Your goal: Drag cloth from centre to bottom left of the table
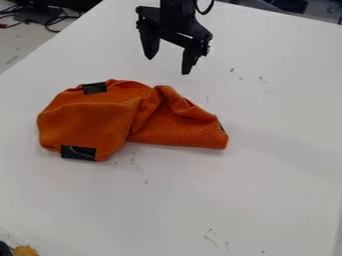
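Note:
My gripper [168, 65] hangs over the upper middle of the table, its two fingers spread apart with nothing between them. In front of it lies the orange cloth [87, 122], crumpled and folded over itself, left of the middle of the white table [220, 200]. Black patches show at the cloth's top edge and bottom left edge. The gripper is behind the cloth and apart from it.
At the bottom left corner are a yellow object [25, 250] and a dark object beside it. Cables [50, 21] lie beyond the table's left edge at the upper left. Small dark marks dot the tabletop.

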Motion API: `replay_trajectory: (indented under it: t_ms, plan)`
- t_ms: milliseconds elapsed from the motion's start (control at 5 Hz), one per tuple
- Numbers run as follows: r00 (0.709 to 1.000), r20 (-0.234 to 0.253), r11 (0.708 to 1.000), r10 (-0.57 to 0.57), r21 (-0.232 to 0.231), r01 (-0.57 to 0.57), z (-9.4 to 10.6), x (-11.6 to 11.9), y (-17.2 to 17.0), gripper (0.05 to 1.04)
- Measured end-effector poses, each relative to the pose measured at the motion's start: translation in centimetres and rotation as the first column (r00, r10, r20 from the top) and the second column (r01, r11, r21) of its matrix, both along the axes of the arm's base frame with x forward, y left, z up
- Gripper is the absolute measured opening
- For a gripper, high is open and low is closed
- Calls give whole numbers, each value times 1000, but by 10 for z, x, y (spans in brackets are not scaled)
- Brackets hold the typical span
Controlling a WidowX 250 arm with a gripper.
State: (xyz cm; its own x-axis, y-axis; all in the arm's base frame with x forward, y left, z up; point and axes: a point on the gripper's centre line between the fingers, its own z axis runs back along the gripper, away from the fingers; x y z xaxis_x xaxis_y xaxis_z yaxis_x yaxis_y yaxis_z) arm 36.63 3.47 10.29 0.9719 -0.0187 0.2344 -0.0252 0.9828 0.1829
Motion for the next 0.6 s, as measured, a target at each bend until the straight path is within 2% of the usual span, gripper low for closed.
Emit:
replay_trajectory:
  t_ms: [200,400,600]
  plan:
    - [999,-36,1000,6,-3,-7,-12,-4,0,1001]
    - [997,-50,999,51,-3,-51,-20,-18,1,1001]
    - [989,-27,989,145,-10,-145,-10,-46,10,1001]
